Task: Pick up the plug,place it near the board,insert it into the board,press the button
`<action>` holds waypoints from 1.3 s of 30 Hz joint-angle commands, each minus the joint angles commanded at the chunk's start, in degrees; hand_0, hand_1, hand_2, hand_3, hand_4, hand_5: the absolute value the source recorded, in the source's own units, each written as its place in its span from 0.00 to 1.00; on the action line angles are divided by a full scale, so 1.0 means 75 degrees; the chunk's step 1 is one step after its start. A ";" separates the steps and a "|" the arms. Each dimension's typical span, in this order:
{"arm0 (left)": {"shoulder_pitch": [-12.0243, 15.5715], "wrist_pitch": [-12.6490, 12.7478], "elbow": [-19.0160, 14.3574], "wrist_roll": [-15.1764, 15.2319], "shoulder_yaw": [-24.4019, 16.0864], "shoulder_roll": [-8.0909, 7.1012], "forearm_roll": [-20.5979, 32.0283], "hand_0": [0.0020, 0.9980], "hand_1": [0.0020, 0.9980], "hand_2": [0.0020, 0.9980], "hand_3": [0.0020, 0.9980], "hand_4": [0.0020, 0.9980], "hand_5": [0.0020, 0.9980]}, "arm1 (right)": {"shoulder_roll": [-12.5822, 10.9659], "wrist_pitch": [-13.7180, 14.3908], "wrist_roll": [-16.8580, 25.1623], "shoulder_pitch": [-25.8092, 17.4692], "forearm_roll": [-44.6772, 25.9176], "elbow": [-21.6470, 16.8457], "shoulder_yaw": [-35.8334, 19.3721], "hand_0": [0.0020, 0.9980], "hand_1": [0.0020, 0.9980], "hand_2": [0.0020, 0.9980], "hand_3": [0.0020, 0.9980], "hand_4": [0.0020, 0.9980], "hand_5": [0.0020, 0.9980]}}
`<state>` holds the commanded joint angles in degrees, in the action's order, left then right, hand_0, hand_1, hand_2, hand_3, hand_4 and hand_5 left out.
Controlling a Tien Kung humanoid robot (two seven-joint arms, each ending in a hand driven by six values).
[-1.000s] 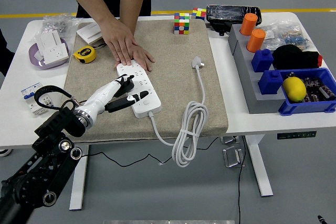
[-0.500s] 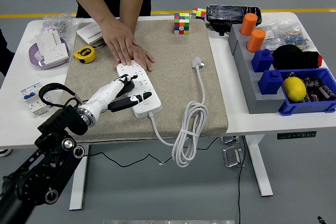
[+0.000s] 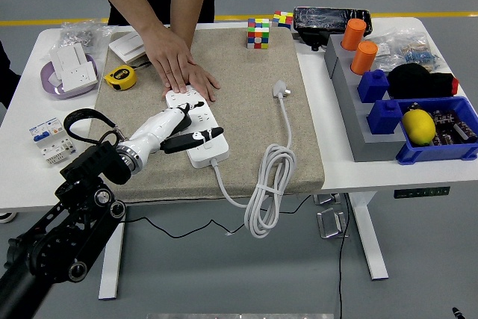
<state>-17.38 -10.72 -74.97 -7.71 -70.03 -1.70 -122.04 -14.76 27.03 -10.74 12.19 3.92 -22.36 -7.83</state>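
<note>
A white power strip [image 3: 196,126] lies on the beige mat [image 3: 246,117]. Its far end is pinned by a person's hand [image 3: 179,69], palm flat on it. My left hand [image 3: 188,129] reaches in from the left and hovers over the strip's middle. Its black-tipped fingers [image 3: 203,136] are stretched out across the strip, and nothing is in its grasp. The white plug [image 3: 281,90] lies loose on the mat to the right. Its cable runs down into a coil [image 3: 267,184] that hangs over the table's near edge. My right hand is out of view.
A yellow tape measure [image 3: 119,76] and a purple dish with a white socket [image 3: 71,72] sit at the left. Two colour cubes [image 3: 258,33] stand at the mat's far edge. A grey rack with orange and blue pieces [image 3: 366,80] and a blue bin with a lemon [image 3: 420,126] fill the right.
My left hand has slid up and to the right over the strip, with its fingers stretched farther across it. The person's hand and the plug have stayed put.
</note>
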 joint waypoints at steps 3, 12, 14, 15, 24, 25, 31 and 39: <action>-0.0063 -0.0017 0.0035 -0.0004 0.0071 0.0004 -0.0011 1.00 1.00 0.99 0.96 1.00 1.00 | -0.0007 0.0000 0.0000 0.0004 -0.0007 0.0002 -0.0003 0.79 0.74 0.74 0.76 1.00 1.00; 0.0126 0.0133 -0.0418 -0.0073 -0.0195 0.0079 -0.0410 1.00 1.00 0.99 0.95 1.00 1.00 | -0.0007 0.0003 0.0003 0.0005 0.0008 0.0001 -0.0075 0.79 0.73 0.74 0.76 1.00 1.00; 0.0226 0.0193 -0.0587 -0.0125 -0.0288 0.0092 -0.0665 1.00 1.00 0.99 0.95 1.00 1.00 | -0.0006 0.0003 0.0000 -0.0003 0.0003 0.0004 -0.0079 0.79 0.73 0.74 0.76 1.00 1.00; 0.0315 0.0245 -0.0718 -0.0190 -0.0349 0.0084 -0.0902 1.00 1.00 0.99 0.95 1.00 1.00 | -0.0005 0.0002 0.0000 -0.0011 -0.0002 0.0007 -0.0082 0.79 0.73 0.74 0.76 1.00 1.00; 0.0718 0.0035 -0.0870 -0.0498 -0.0650 0.0037 -0.1061 1.00 1.00 1.00 0.95 1.00 1.00 | 0.0000 0.0002 0.0008 -0.0022 0.0017 0.0005 -0.0145 0.79 0.73 0.74 0.76 1.00 1.00; 0.0741 -0.0009 -0.0839 -0.0527 -0.0657 0.0031 -0.1061 1.00 1.00 1.00 0.95 1.00 1.00 | -0.0001 0.0003 0.0009 -0.0018 0.0018 0.0004 -0.0148 0.79 0.73 0.74 0.76 1.00 1.00; 0.0763 -0.0010 -0.0535 -0.0443 -0.0719 0.0040 -0.1061 1.00 1.00 1.00 0.94 1.00 1.00 | -0.0002 0.0004 0.0010 -0.0019 0.0004 0.0009 -0.0152 0.79 0.74 0.74 0.76 1.00 1.00; 0.0723 0.0039 -0.0382 -0.0327 -0.0617 0.0005 -0.1061 1.00 1.00 1.00 0.94 1.00 1.00 | 0.0000 0.0002 0.0012 -0.0054 -0.0007 0.0014 -0.0120 0.79 0.73 0.74 0.76 1.00 1.00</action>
<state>-11.96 -10.43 -77.84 -10.17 -74.66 -1.66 -130.00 -14.76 27.05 -10.65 11.78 3.87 -22.26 -8.72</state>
